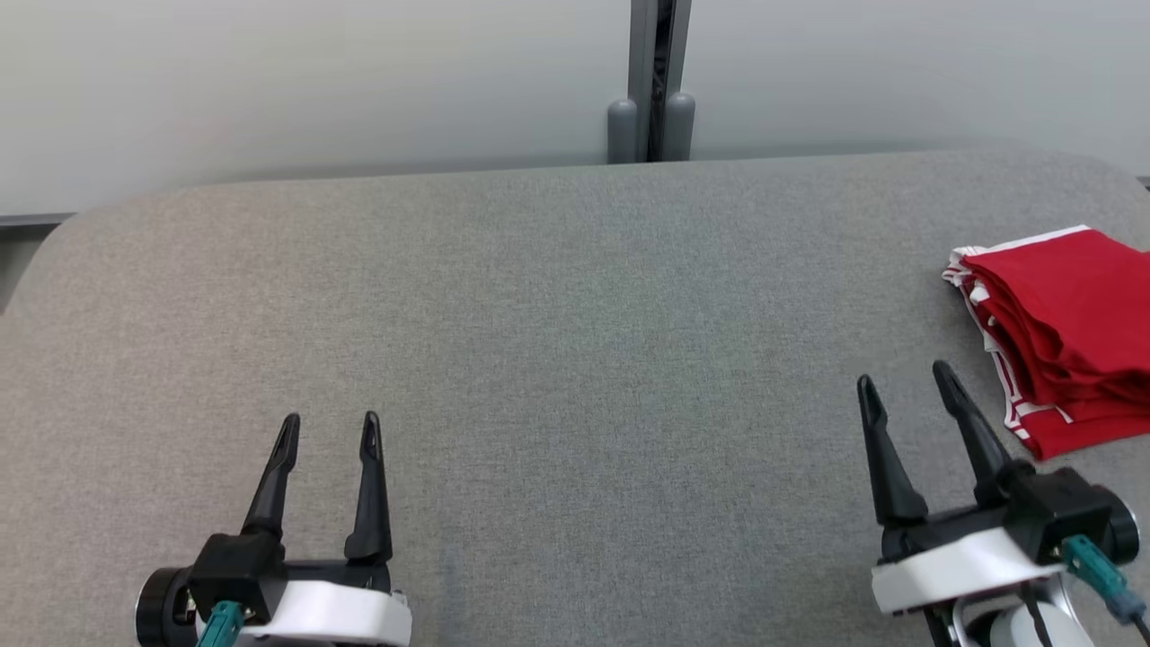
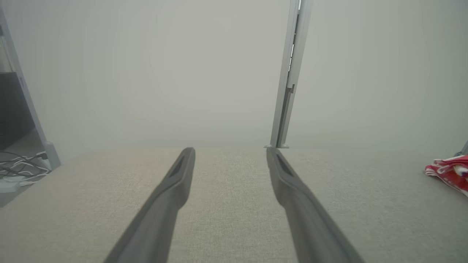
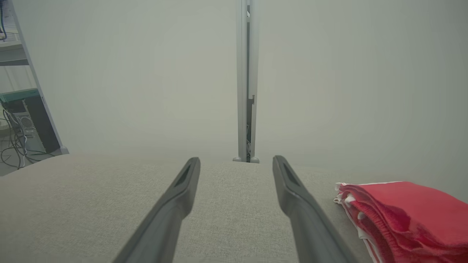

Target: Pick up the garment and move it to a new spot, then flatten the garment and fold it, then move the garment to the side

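The garment (image 1: 1060, 332) is red with white trim and lies folded in a stack at the right edge of the grey table (image 1: 557, 296). It also shows at the right of the right wrist view as the garment (image 3: 406, 215) and far right in the left wrist view as the garment (image 2: 448, 171). My right gripper (image 1: 906, 382) hovers open just left of it, fingers apart and nothing between them. At the lower left my left gripper (image 1: 329, 427) stands open and empty over bare fabric. Each wrist view shows its own pair of spread fingers, the left gripper (image 2: 230, 151) and the right gripper (image 3: 237, 160).
A pale wall panel with a grey vertical post (image 1: 658, 81) rises behind the table's far edge. Cables (image 2: 18, 170) lie on the floor off the table's left side, and a computer tower (image 3: 27, 124) stands there too.
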`<state>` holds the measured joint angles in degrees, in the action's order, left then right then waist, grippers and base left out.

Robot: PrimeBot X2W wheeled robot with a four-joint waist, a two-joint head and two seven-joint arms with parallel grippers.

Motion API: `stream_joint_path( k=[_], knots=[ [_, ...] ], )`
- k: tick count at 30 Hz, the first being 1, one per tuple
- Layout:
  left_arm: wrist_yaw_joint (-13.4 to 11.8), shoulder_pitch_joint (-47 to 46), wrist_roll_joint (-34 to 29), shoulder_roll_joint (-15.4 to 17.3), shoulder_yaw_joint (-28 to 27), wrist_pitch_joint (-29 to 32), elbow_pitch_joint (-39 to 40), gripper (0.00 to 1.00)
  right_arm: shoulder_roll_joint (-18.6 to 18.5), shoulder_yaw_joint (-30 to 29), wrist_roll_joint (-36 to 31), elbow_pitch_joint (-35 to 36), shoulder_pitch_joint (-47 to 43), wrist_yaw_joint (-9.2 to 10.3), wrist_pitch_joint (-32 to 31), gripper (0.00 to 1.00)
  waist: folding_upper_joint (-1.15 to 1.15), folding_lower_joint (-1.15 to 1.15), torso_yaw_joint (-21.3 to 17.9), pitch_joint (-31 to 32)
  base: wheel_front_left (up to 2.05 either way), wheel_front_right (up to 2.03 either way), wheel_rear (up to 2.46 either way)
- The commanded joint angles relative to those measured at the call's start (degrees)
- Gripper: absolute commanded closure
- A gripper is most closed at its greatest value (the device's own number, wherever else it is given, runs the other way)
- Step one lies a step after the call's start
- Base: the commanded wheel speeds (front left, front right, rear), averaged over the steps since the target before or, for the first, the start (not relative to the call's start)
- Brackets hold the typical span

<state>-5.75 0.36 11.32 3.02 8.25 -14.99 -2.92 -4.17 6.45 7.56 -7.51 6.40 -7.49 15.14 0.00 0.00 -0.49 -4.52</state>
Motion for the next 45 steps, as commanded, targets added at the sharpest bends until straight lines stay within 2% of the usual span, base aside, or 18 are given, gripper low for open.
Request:
stream_joint_path(
  k=[1,7,20,34,35,39,45],
  knots=[
    [0.77,1.17,0.36,0.16,-0.74,-0.14,0.06,0.0,-0.1,-0.02,0.3,1.02,-1.7,-0.01,0.07,0.0,0.0,0.0,0.31,0.93,0.0,0.0,0.0],
    [2.16,3.96,-0.66,0.03,-1.66,-0.14,0.25,0.0,0.59,-0.9,1.62,2.59,-6.05,-0.01,0.07,0.0,0.0,0.0,0.6,3.07,0.0,0.0,0.0],
    [0.69,6.19,-1.34,0.0,-0.86,-0.14,-1.37,0.0,0.98,-0.97,0.88,3.54,-9.5,-0.01,0.07,0.0,0.0,0.0,1.15,4.87,0.0,0.0,0.0],
    [0.54,6.15,-1.02,0.0,-0.37,-0.14,-2.72,0.0,1.09,-0.81,0.68,3.74,-10.3,-0.01,0.07,0.0,0.0,0.0,0.8,5.17,0.0,0.0,0.0],
    [0.84,6.08,-1.14,-0.19,-0.18,0.01,-2.86,1.0,1.23,-0.61,0.97,3.22,-9.97,0.0,0.0,1.0,0.0,0.0,0.79,5.17,0.0,0.0,0.0],
    [0.84,7.2,-0.98,-0.42,0.16,0.3,-4.84,1.0,1.57,-0.31,1.15,1.27,-11.16,0.0,-0.03,1.0,0.0,0.0,0.79,5.17,0.0,0.0,0.0],
    [1.52,6.74,6.24,-0.08,-0.12,1.35,-4.15,1.0,0.8,-1.05,8.98,1.81,-11.35,0.0,-1.33,1.0,0.0,0.0,0.77,5.13,0.0,0.0,0.0]
  ],
)
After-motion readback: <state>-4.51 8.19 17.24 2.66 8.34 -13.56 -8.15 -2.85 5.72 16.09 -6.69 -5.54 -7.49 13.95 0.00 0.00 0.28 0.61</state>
